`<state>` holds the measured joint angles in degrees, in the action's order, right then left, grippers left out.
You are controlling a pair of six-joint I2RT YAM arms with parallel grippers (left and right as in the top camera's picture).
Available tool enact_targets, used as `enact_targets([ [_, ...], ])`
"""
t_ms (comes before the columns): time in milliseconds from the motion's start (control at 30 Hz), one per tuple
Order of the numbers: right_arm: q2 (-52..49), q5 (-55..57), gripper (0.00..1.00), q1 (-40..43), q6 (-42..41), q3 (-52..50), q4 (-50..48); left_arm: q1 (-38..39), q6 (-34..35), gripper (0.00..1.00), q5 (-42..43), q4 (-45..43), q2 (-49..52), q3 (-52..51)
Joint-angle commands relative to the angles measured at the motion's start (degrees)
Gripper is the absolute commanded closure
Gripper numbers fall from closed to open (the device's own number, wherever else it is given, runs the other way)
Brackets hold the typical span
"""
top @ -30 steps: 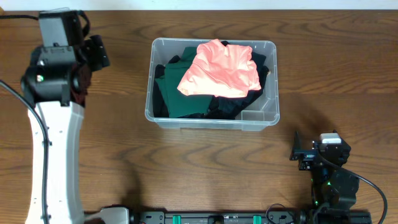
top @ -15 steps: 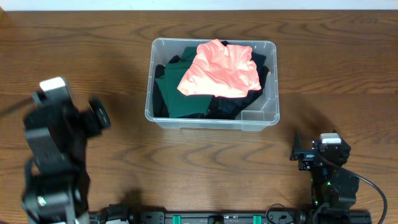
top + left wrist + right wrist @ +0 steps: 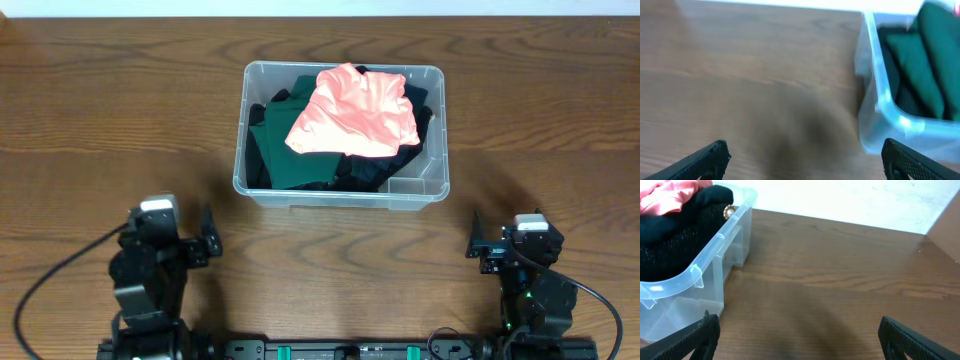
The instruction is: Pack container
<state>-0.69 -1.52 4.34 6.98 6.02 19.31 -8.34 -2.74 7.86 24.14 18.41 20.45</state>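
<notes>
- The left gripper [image 3: 206, 244] is moving down over the near edge of the table, its fingers [image 3: 710, 156] spread wide apart and gripping nothing.
- The right gripper [image 3: 479, 246] is resting at the near right, its jaws likewise standing wide open with only bare wood showing between them.
- The container [image 3: 340, 193] is standing upright past both grippers, at the middle of the table and well apart from each.
- A dark green cloth [image 3: 290, 150] is lying folded in the container's left half, reaching up to the rim.
- A black cloth [image 3: 375, 170] is filling the right and lower part, and in the right wrist view a small gold-coloured round piece [image 3: 728, 211] is showing on it.
- A salmon-pink cloth [image 3: 352, 110] is lying on top of the others, heaped above the rim towards the far side.
- The near right corner of the container is showing clear plastic with no cloth in it.
- The wooden table [image 3: 120, 120] is showing dark brown grain all round the container.
- A pale strip [image 3: 320, 7] is running along beyond the table's far edge.
</notes>
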Motion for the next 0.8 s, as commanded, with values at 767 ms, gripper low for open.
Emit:
enact_targets([
  [767,0.37,0.00,0.01,0.42,0.81,-0.15,-0.02,6.23,2.56,0.02,1.55,-0.48,-16.94,-13.53],
])
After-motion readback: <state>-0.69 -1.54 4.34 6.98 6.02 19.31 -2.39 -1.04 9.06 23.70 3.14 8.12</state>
